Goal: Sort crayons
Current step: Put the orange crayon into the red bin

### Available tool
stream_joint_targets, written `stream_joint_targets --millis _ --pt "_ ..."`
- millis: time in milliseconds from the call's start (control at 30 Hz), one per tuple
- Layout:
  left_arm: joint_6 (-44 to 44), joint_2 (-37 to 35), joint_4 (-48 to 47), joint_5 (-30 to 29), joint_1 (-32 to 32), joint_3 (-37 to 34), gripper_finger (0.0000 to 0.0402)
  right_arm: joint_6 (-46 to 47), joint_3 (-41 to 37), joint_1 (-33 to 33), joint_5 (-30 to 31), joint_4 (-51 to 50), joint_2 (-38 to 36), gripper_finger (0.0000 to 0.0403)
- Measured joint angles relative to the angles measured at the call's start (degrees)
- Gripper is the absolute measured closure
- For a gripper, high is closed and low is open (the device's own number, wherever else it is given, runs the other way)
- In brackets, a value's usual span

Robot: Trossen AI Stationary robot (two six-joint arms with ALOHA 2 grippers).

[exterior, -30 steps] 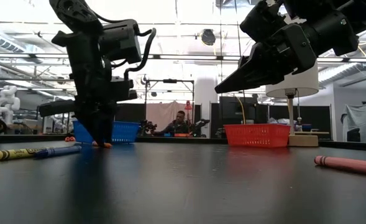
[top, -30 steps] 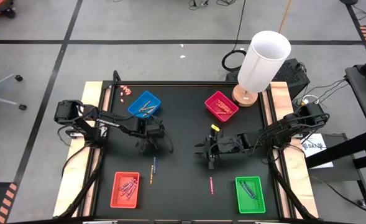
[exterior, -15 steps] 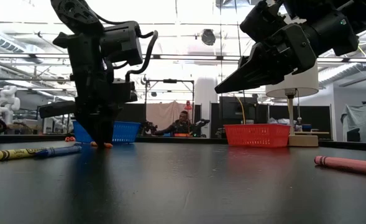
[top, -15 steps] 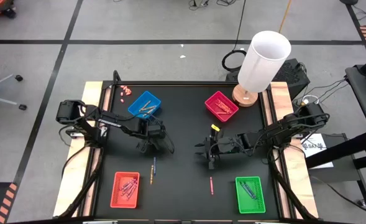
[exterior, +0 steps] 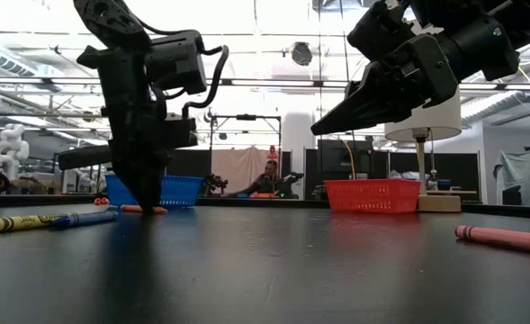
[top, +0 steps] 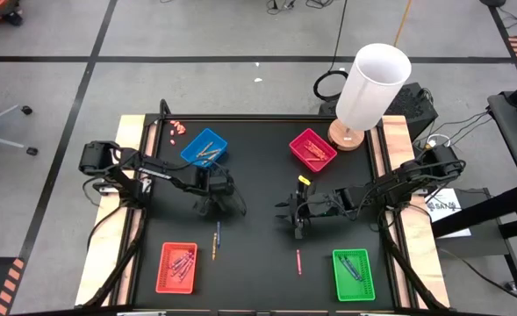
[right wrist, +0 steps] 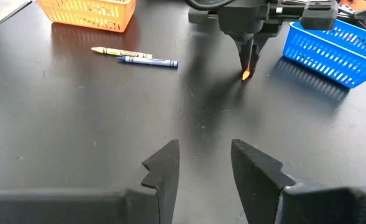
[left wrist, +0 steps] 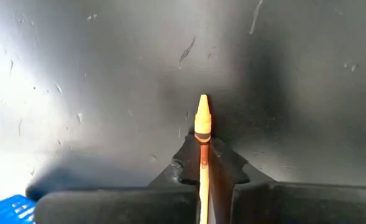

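- Because the left end effector (left wrist: 202, 177) pinches the orange crayon (left wrist: 202, 127) only along its rear part, with the tip jutting ahead of the fingers just above the surface (top: 258, 189), the crayon could swivel or slip out on lifting.
- The blue tray (top: 204, 147) sits just behind it; a tilted crayon may catch the rim.
- The right end effector (right wrist: 202, 163) hovers spread and empty, facing the left one.
- Both wrist views and the low view show the grip; the high view hides the crayon but shows loose crayons (top: 216, 239) nearer the front edge.
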Motion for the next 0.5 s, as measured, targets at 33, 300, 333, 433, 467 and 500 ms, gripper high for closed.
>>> stream_joint_targets --millis 33,300,333,433,467,500 --pt "-0.8 0.0 -0.2 0.0 0.0 0.2 0.0393 0.0 0.0 0.0 0.0 0.0 0.0 0.0273" --pt "-7.0 0.1 -3.2 -0.7 -1.4 3.7 0.0389 0.0 0.0 0.0 0.0 0.0 0.0 0.0273" --pt "-7.9 0.1 -3.0 -1.0 -1.6 4.4 0.0389 0.0 0.0 0.0 0.0 0.0 0.0 0.0273" --pt "-10.2 -0.1 -3.2 -1.3 -2.3 6.0 0.0389 0.0 0.0 0.0 0.0 0.0 0.0 0.0273" --pt "-11.2 0.0 -3.3 -1.4 -2.4 6.6 0.0389 0.0 0.0 0.0 0.0 0.0 0.0 0.0273" --pt "-12.3 0.0 -3.4 -1.5 -2.6 7.3 0.0389 0.0 0.0 0.0 0.0 0.1 0.0 0.0273"
